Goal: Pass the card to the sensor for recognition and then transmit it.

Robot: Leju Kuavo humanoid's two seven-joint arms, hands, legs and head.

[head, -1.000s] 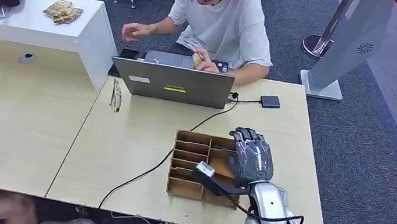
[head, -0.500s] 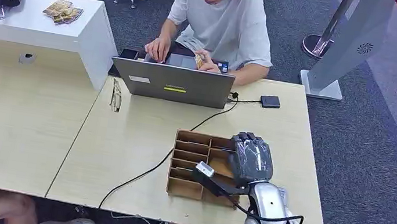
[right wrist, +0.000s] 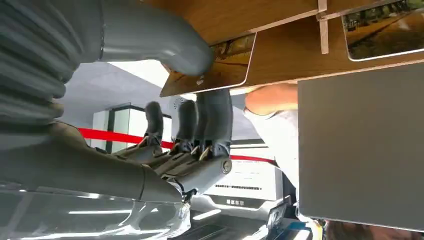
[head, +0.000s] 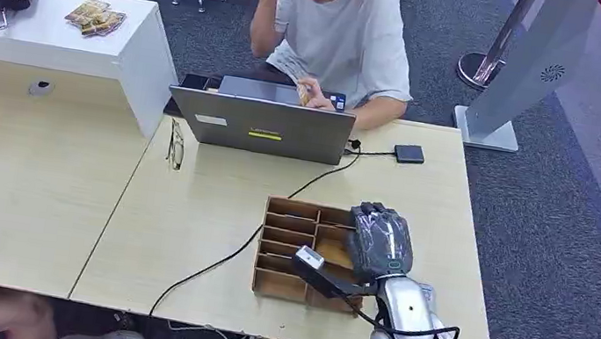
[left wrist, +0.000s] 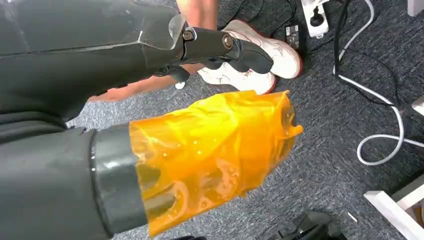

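Table (head: 185,207) first, then one laptop (head: 260,126) with a person behind it, then one divided box (head: 287,239). The right hand (head: 377,241) hovers over the box, its thumb (right wrist: 150,40) and fingers (right wrist: 210,115) pinching a card (right wrist: 220,65) by one end, long axis pointing away from the palm. A second card (right wrist: 385,30) lies in a nearby slot. The left hand (left wrist: 200,150) hangs low; its state I cannot tell.

Golden card (right wrist: 215,67) — pinched, in divided box (head: 290,221)
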